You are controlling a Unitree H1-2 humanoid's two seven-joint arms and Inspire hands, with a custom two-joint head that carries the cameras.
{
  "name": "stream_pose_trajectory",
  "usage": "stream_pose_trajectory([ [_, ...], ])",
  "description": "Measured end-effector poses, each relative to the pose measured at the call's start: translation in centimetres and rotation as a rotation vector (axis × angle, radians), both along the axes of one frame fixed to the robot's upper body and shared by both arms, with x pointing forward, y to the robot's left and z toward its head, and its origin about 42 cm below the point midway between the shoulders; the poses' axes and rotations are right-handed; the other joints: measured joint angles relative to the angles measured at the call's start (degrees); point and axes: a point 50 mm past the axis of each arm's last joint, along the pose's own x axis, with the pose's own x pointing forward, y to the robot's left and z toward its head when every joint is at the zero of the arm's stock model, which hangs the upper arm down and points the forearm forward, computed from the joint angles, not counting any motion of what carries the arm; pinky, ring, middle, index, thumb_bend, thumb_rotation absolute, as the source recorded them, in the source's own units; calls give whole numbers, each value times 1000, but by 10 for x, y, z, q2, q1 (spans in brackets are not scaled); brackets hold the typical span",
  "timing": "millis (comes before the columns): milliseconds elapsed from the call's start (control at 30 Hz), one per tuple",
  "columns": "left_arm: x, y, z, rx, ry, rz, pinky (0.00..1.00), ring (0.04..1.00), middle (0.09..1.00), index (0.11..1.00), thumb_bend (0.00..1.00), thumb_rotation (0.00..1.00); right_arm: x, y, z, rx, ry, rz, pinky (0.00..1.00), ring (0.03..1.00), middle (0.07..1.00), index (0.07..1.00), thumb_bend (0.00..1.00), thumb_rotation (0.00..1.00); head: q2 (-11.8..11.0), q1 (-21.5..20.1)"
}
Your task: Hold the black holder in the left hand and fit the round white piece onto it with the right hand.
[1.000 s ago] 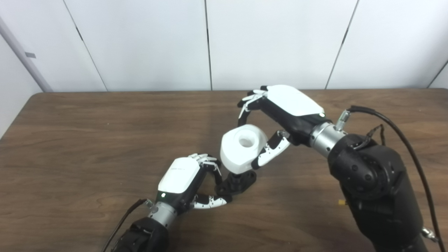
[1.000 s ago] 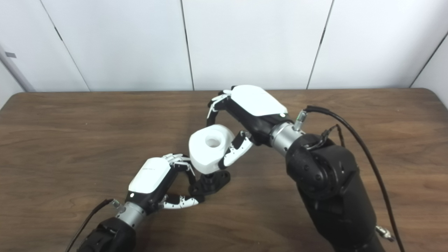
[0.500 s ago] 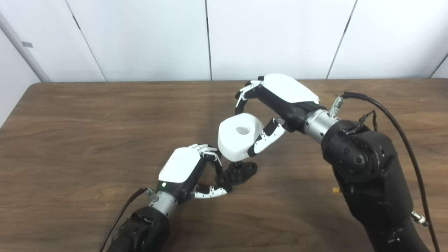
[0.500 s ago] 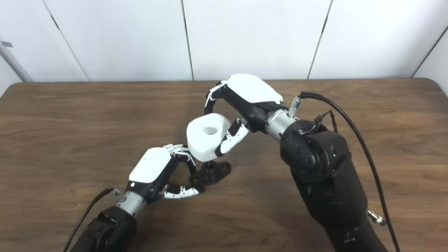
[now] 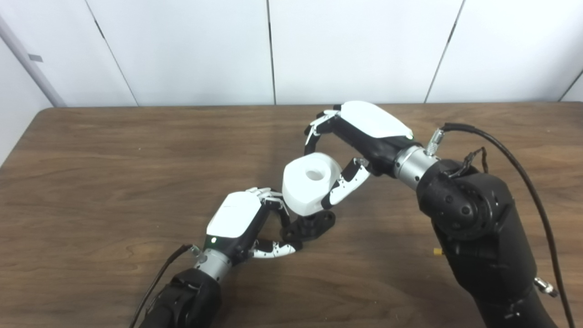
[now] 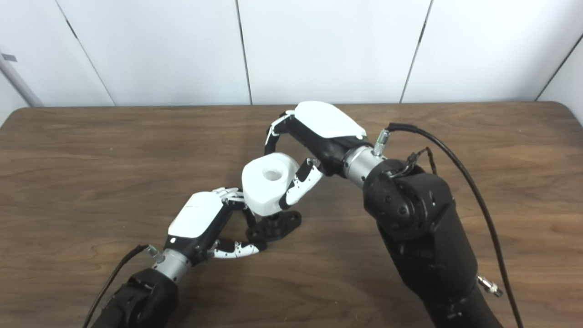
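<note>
Clearly the two hands are set up so that one steadies and the other fits. The left hand [image 5: 237, 223] has its fingers curled over the near end of the black holder [image 5: 314, 225] with the thumb reaching in low beneath them, pinching that end while the holder's flat base rests on the table [image 5: 91, 182]; this looks meant to keep the base from sliding or tipping when weight comes down on it. Just beyond and above the left hand's fingertips, the right hand [image 5: 360, 136] carries the white piece [image 5: 309, 182], gripping it from the sides with its fingers arched over the far edge and its thumb pressed to the near-right flank. That side grip leaves the top and the centre hole [image 5: 313, 173] uncovered, so the opening can probably be lined up over the holder's short upright post. The piece sits tilted, its lower edge very close to the post and hiding its top, so whether it touches or has started to seat cannot be told from either view. Judging by the tilt, the fit is not yet done: the piece likely needs levelling and centring before pressing down. A skewed push could jam it or lever the holder out of the left hand's pinch.
</note>
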Motion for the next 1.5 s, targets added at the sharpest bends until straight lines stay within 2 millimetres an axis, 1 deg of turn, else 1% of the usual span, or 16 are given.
stream_pose_trajectory([
  [267, 0, 0, 0, 0, 0, 0, 881, 842, 770, 487, 520, 47, 0, 2, -6, -25, 13, -1, 1000, 913, 806, 483, 525, 136, 0, 0],
  [500, 0, 0, 0, 0, 1, 0, 882, 843, 766, 487, 520, 47, -1, 1, -15, -36, 42, 0, 1000, 913, 804, 482, 525, 136, 1, 0],
  [833, 0, 0, 0, 1, 0, -1, 883, 844, 769, 487, 520, 47, -2, 2, -19, -47, 49, 4, 1000, 931, 819, 483, 525, 136, -1, 0],
  [1400, 0, 0, 0, 0, 0, -2, 887, 843, 769, 487, 520, 47, -1, 4, -22, -50, 52, 9, 1000, 929, 816, 483, 525, 137, -3, 0],
  [1500, 0, 0, 0, 0, 1, -1, 883, 843, 769, 487, 520, 47, -1, 4, -22, -49, 53, 9, 1000, 928, 816, 483, 525, 137, 0, -1],
])
